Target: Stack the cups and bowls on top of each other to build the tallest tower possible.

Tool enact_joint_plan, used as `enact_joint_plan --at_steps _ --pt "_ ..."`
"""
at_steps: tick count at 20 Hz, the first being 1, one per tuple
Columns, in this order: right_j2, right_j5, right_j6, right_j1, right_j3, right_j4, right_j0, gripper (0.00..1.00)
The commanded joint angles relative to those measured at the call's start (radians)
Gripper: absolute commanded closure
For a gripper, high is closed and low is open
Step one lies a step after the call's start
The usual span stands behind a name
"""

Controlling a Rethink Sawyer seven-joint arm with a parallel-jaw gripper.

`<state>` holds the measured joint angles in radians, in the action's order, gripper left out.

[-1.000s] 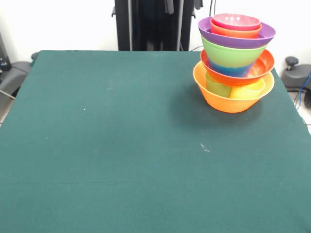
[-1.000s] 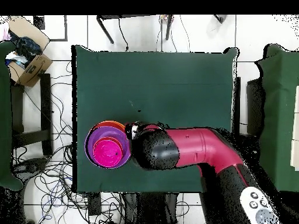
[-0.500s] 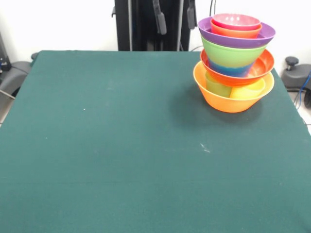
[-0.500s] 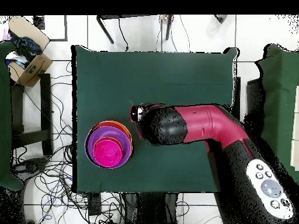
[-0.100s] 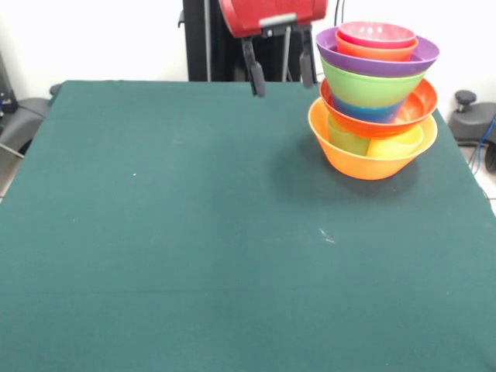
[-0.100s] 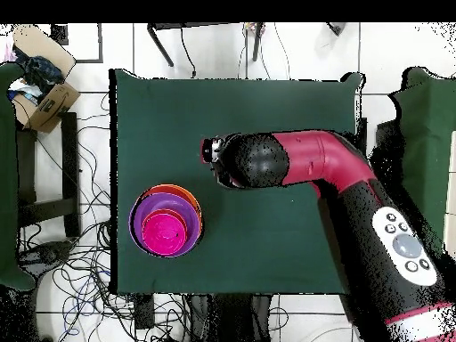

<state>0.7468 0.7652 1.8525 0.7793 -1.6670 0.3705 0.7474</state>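
Green table (image 5: 194,232) carries my tower (image 5: 376,101) at upper right of the front frame; gripper (image 5: 277,71) hangs left of it, fingers wide, empty.

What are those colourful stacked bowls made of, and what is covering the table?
The bowls in the tower look like thin plastic: the rims shine. The table seems covered in matte green cloth, probably felt.

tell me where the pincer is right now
In the front view the pincer hangs open and empty at the top centre, just left of the tower, over the green table.
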Motion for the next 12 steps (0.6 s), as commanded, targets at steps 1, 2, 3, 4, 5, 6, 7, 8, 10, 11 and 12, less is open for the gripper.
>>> enact_joint_plan --at_steps 1,2,3,4,5,6,7,8,10,11,12 --pt "-0.011 0.166 -0.256 -0.111 0.173 0.084 -0.021 0.0" --pt "-0.014 0.178 -0.257 -0.114 0.188 0.085 -0.019 0.0" --pt "-0.02 0.175 -0.248 -0.12 0.197 0.089 -0.018 0.0" --pt "-0.025 0.173 -0.24 -0.127 0.206 0.094 -0.018 0.0" --pt "-0.03 0.17 -0.231 -0.133 0.215 0.099 -0.017 0.0" --pt "-0.039 0.169 -0.227 -0.14 0.231 0.11 -0.017 0.0" --pt "-0.047 0.177 -0.224 -0.146 0.242 0.114 -0.015 0.0" --pt "-0.053 0.18 -0.22 -0.154 0.255 0.118 -0.014 0.0" --pt "-0.058 0.181 -0.213 -0.162 0.266 0.121 -0.01 0.0" --pt "-0.057 0.188 -0.218 -0.173 0.28 0.122 -0.007 0.0" --pt "-0.059 0.191 -0.22 -0.179 0.29 0.123 -0.005 0.0"
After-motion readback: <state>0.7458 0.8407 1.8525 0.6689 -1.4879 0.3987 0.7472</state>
